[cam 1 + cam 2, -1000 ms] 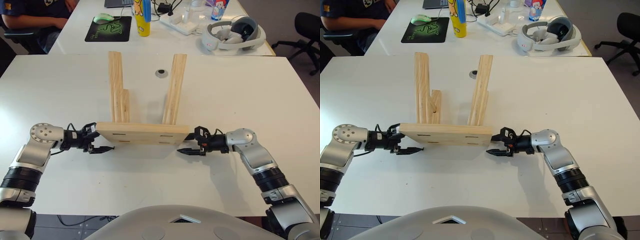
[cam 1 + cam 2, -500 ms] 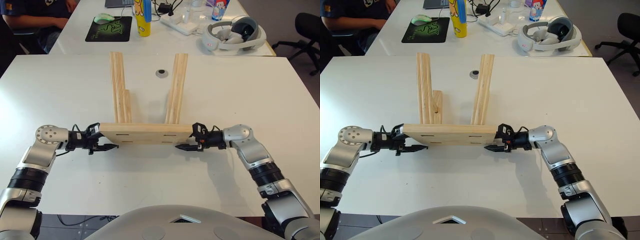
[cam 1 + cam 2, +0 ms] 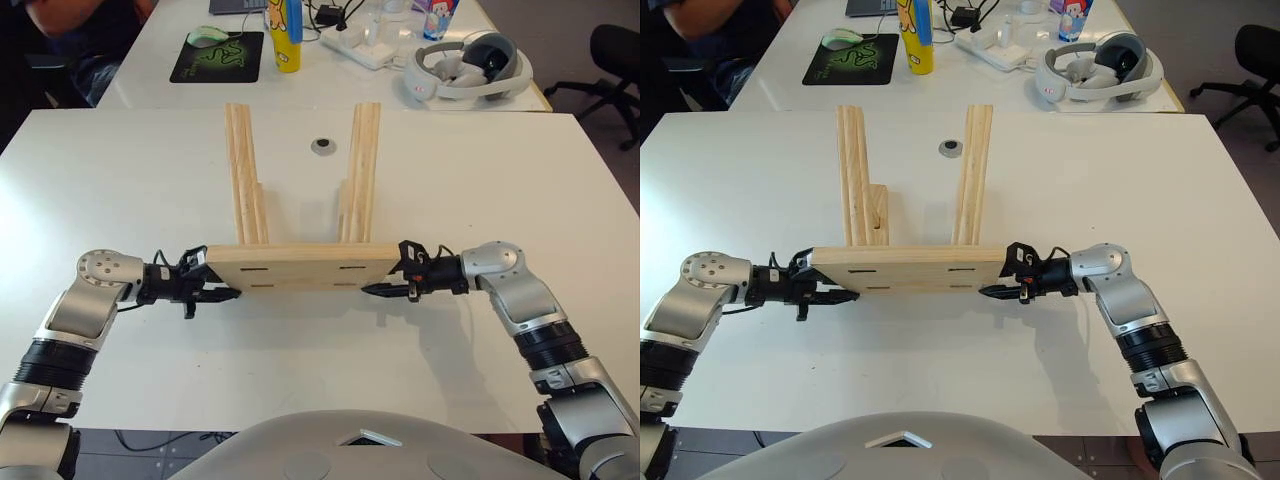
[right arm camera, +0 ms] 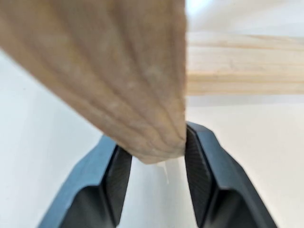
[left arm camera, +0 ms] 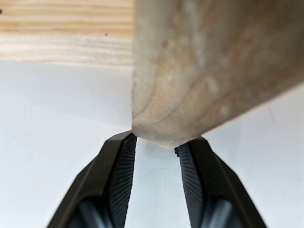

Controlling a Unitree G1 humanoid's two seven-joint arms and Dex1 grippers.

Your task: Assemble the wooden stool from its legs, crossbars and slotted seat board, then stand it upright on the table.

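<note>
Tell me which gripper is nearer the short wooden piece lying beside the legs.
Left. The left gripper clamps the seat board at the end nearest the short wooden piece; the right gripper clamps the opposite end, beyond the other legs.

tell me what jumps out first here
A wooden stool lies on its side on the table, legs pointing away from the robot. The left hand and right hand grip the seat at its two ends. A white headset sits on the desk behind.
</note>
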